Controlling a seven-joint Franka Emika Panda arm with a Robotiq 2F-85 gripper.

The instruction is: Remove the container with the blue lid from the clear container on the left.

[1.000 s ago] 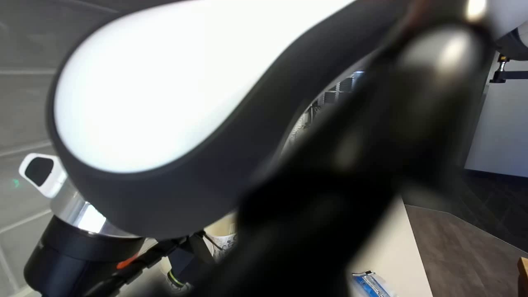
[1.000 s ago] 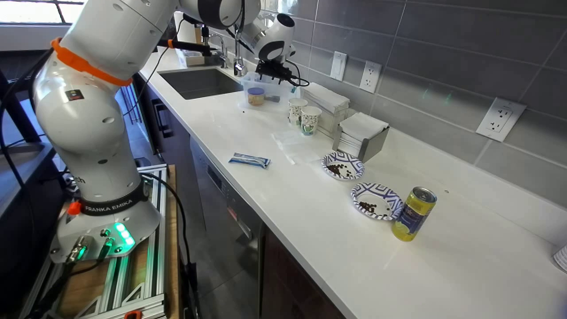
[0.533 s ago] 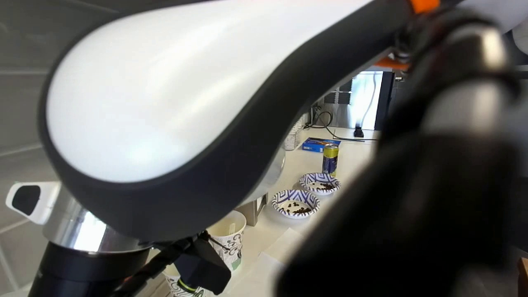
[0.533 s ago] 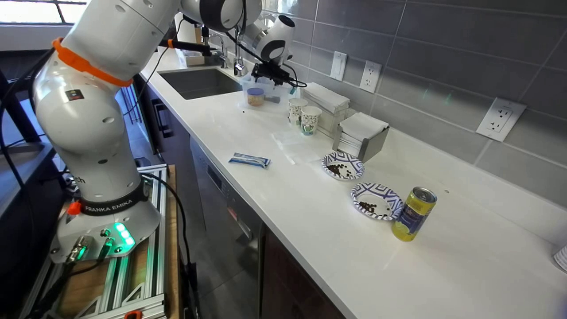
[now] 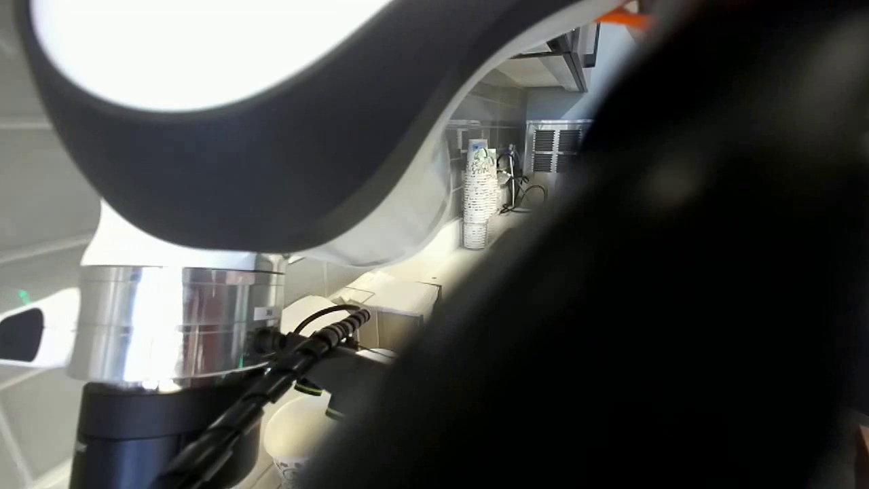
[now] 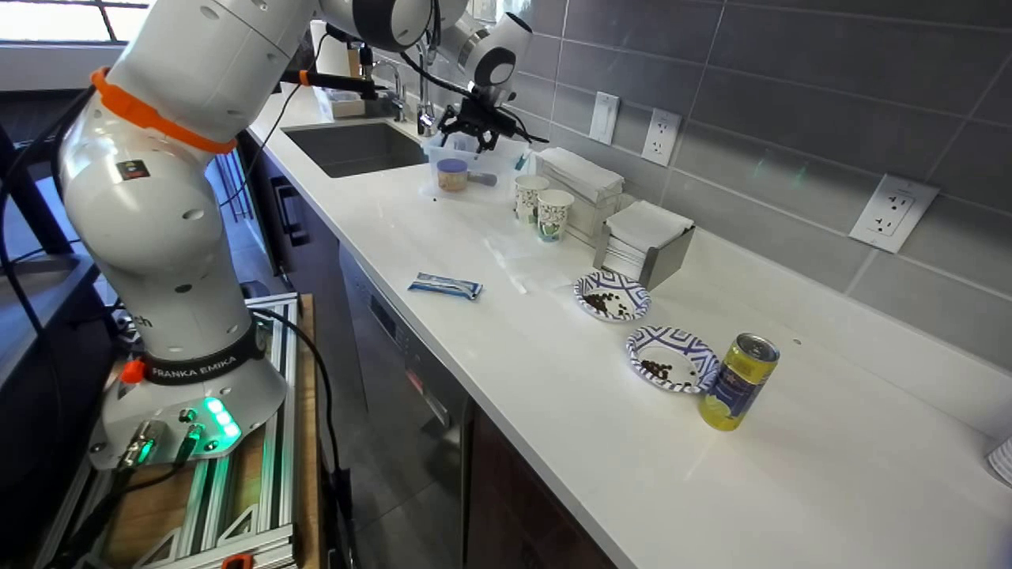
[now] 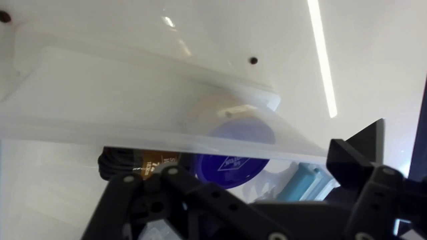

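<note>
The container with the blue lid [image 6: 452, 178] stands inside the clear container [image 6: 506, 167] in an exterior view, seen through its wall. In the wrist view its dark blue lid [image 7: 227, 170] shows past the rim of the clear container [image 7: 100, 132], the rest through the wall. My gripper [image 6: 463, 145] is over the clear container, with its fingers spread and nothing between them. In the wrist view my gripper [image 7: 245, 166] is open, with one finger in front of the lid's lower left edge and the other off to the right. An exterior view filled by the arm hides both containers.
Beside the lid lie a black and brown item [image 7: 156, 161] and a light blue item [image 7: 300, 183]. Paper cups [image 6: 553, 215] and napkin holders [image 6: 581, 186] stand right of the clear container. The sink [image 6: 356, 150] is to its left, the tiled wall behind.
My gripper has moved left and slightly down over the clear container, and its fingers now show spread. The clear container and the blue-lidded container have shifted slightly left.
</note>
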